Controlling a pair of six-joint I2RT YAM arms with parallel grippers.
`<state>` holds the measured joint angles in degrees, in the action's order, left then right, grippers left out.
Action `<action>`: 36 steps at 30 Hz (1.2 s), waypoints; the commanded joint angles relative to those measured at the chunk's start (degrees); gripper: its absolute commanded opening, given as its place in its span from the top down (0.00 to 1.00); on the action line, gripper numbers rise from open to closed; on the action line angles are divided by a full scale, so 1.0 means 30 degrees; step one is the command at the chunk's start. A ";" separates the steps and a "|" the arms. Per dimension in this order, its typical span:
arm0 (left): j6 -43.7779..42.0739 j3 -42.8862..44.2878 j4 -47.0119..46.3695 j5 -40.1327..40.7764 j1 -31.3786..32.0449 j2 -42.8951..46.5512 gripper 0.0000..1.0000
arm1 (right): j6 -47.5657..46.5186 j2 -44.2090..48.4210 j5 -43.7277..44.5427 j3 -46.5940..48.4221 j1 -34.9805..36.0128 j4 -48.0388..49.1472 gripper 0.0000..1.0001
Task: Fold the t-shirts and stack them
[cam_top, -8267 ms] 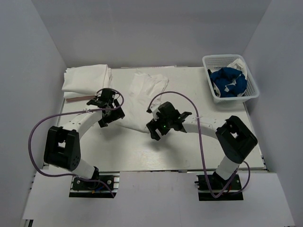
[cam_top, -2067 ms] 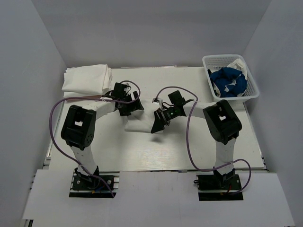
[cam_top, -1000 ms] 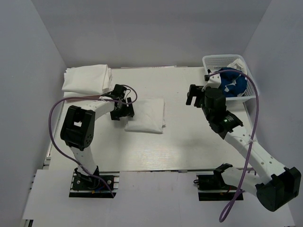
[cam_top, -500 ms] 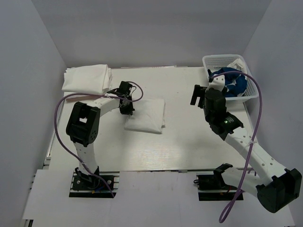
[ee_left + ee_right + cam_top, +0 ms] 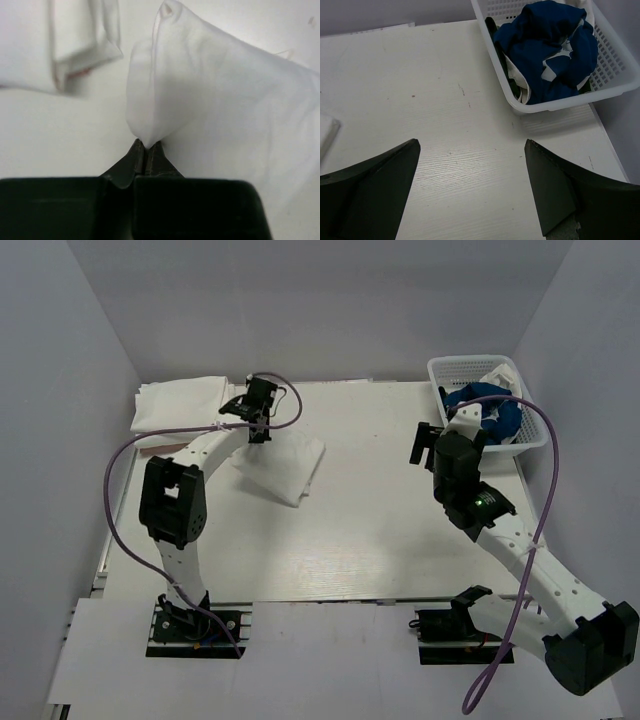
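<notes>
T-shirt (image 5: 282, 468), white and folded, is clamped at one edge in the left gripper (image 5: 257, 428), upper left of centre over the counter (image 5: 370, 530). A stack of folded white shirts (image 5: 180, 405) lies just beyond, upper left. The right gripper (image 5: 470, 170) hovers with its jaws wide apart near the basket (image 5: 555, 104), which holds a blue shirt (image 5: 545, 50), upper right.

Left of centre on the table (image 5: 380, 530) sits the folded t-shirt (image 5: 285, 465); behind-left of it, the stack of t-shirts (image 5: 180, 408); far right, the basket (image 5: 532, 408), crumpled t-shirts (image 5: 505, 415) inside.
</notes>
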<state>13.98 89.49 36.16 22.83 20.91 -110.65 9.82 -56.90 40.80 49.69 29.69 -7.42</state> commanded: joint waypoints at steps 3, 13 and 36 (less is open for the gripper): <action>-0.3746 0.2774 -0.0453 0.2203 -0.0668 0.2079 1.00 | -0.0198 0.0365 0.1138 0.0018 -0.0025 0.0891 0.09; -0.7146 0.9130 0.0719 0.3523 -0.2807 -0.0205 1.00 | 0.0124 0.0716 0.0786 0.0165 -0.0025 0.1038 0.09; -0.7442 1.3997 -0.0511 0.0212 -0.8547 -0.5068 1.00 | -0.0579 0.0365 0.0142 0.0750 0.0005 0.1214 0.09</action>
<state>-10.11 128.70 36.71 24.80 -2.50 -125.93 8.58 -55.83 41.15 49.71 29.69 -5.85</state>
